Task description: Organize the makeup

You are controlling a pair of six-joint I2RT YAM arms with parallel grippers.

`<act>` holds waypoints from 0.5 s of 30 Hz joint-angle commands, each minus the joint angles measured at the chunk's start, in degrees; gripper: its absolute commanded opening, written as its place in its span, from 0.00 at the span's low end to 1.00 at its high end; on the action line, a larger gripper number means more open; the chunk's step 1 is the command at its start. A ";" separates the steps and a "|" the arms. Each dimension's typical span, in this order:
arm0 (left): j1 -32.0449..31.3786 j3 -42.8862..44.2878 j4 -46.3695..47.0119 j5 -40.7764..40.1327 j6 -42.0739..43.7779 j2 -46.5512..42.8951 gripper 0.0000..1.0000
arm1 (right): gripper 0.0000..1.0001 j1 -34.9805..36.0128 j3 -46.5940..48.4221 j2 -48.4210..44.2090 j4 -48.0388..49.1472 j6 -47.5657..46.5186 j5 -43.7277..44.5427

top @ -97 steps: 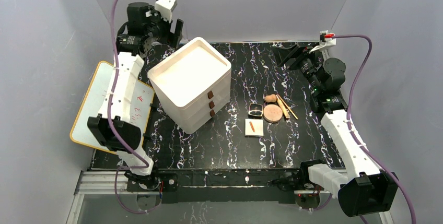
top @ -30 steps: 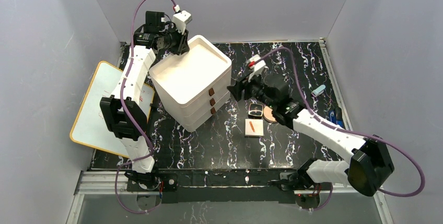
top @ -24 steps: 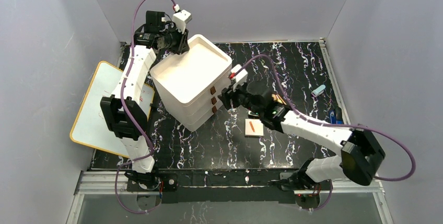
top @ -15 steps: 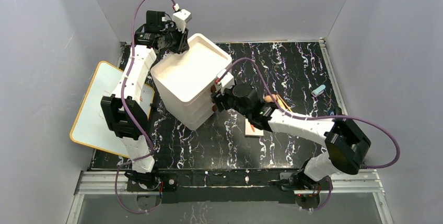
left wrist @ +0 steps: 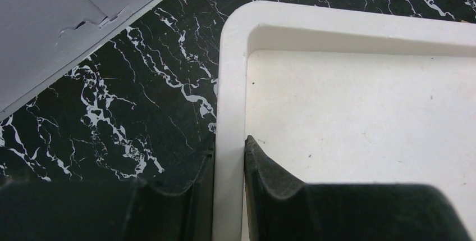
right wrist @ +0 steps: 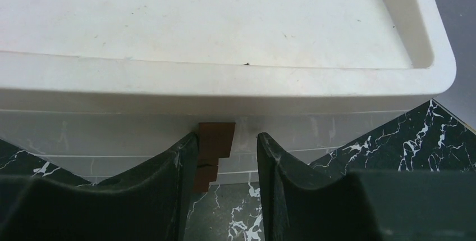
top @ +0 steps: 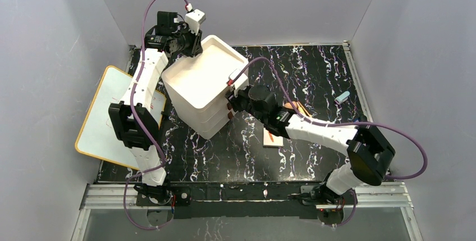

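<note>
The makeup lies right of the white three-drawer box (top: 205, 78): a white square pad (top: 273, 141) with a small red mark, a beige sponge (top: 291, 105) and thin wooden sticks (top: 302, 108), all partly under my right arm. The black compact and tan disc are hidden by that arm. My right gripper (top: 230, 106) (right wrist: 227, 142) is open at the box's front, straddling the stacked brown handles (right wrist: 216, 140). One finger (right wrist: 168, 185) touches them; the other stands apart. My left gripper (top: 193, 43) (left wrist: 229, 157) is shut on the box's back rim (left wrist: 230, 83).
A white board with a tan edge (top: 98, 123) lies off the table's left side, under my left arm. A small pale tube (top: 342, 97) rests near the right edge. Grey walls close in the black marbled table (top: 236, 157) at the back and on both sides.
My right arm swung left from above the makeup to the box's front, and its jaws narrowed around the handles. The left gripper kept its hold on the rim; the box has turned slightly.
</note>
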 commanded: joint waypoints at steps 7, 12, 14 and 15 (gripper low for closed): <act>0.81 -0.21 -0.47 -5.92 1.25 2.11 0.00 | 0.17 -0.15 6.01 4.35 3.62 -0.89 -1.28; 1.21 2.78 -0.24 -5.94 1.59 4.87 0.00 | 0.01 -0.08 6.81 4.79 3.26 -1.58 -1.10; 1.21 5.19 -0.65 -5.90 1.98 6.81 0.00 | 0.01 -0.07 7.05 4.66 2.81 -2.06 -1.12; 1.29 6.49 -0.90 -5.77 2.31 7.81 0.00 | 0.01 -0.10 7.14 4.53 2.48 -2.28 -1.05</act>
